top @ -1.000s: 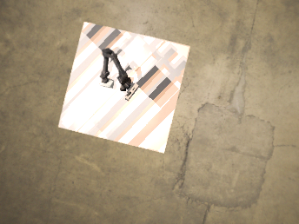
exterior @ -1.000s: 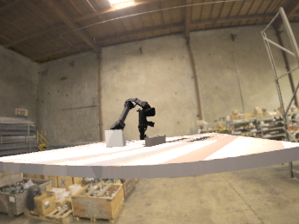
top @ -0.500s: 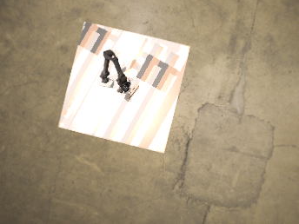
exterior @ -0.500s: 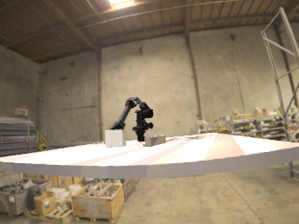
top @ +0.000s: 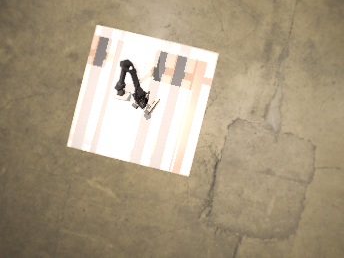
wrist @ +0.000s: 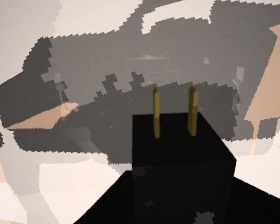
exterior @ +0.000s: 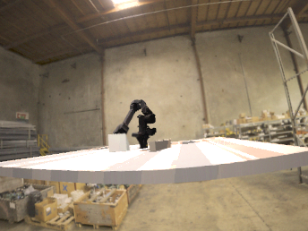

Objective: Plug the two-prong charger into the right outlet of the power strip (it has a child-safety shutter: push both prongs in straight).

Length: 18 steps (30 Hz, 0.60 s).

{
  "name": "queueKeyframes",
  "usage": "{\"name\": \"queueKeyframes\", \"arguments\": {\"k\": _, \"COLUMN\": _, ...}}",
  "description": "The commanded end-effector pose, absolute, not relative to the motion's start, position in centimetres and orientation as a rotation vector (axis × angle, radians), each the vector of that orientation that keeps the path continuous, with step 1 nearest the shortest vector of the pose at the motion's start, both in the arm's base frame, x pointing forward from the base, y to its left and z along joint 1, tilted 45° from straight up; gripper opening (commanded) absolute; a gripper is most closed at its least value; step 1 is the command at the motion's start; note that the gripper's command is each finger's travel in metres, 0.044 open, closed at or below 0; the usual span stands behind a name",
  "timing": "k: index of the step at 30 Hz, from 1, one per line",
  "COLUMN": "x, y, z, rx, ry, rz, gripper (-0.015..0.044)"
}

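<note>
My gripper [top: 143, 103] [exterior: 143, 144] [wrist: 168, 177] is shut on the charger. The charger [wrist: 184, 150] is a black block in the wrist view, held low in the middle, with two brass prongs [wrist: 157, 114] [wrist: 193, 112] standing out side by side, clear of any slot that I can make out. A slim block that appears to be the power strip [top: 154, 106] [exterior: 160, 145] lies on the table beside the gripper. It is too small there to show its outlets. In the wrist view grey and dark patches lie beyond the prongs; I cannot make out the right outlet or its shutter among them.
A pale block [exterior: 118, 143] stands under the arm's base end, to the left of the gripper in the exterior view. The table [top: 115, 132] [exterior: 94, 163] has pale, orange and dark grey patches. Crates [exterior: 100, 208] and shelving are beyond and below the table.
</note>
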<state>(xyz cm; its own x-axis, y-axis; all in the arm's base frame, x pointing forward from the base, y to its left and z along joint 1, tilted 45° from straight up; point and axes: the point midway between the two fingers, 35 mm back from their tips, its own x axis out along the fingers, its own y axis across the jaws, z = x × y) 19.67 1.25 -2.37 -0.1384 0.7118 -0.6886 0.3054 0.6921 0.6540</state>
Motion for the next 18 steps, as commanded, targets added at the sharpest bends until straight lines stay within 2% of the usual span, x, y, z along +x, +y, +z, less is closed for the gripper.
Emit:
{"name": "queueKeyframes", "arguments": {"k": 1, "x": 19.8, "y": 1.0, "z": -2.6, "rx": 0.84, "ry": 1.735, "rz": 0.404, "gripper": 0.0}}
{"name": "queueKeyframes", "arguments": {"k": 18, "x": 21.7, "y": 0.4, "z": -3.4, "rx": 0.856, "ry": 1.741, "rz": 0.388, "gripper": 0.0}}
